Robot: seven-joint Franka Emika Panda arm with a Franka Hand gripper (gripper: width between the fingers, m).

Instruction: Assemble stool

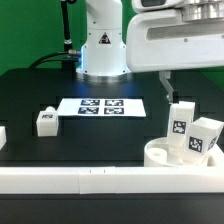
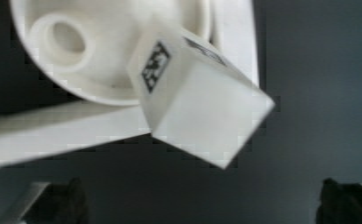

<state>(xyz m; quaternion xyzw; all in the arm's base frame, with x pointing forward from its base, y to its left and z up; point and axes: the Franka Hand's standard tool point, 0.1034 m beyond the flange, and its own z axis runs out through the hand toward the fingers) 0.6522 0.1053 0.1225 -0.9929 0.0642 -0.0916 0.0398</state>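
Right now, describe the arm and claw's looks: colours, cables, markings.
The arm is glossy white with a small dark emblem on it; a black cable runs beside it. The claw has a white boxy body and dark fingers.

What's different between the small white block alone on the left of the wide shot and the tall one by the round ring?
The lone block lies low on the black table, touching nothing; the tall block stands upright at the round seat, next to a leaning block. The lone block looks squat, the tall block slimmer. Both are white with a black-and-white square tag.
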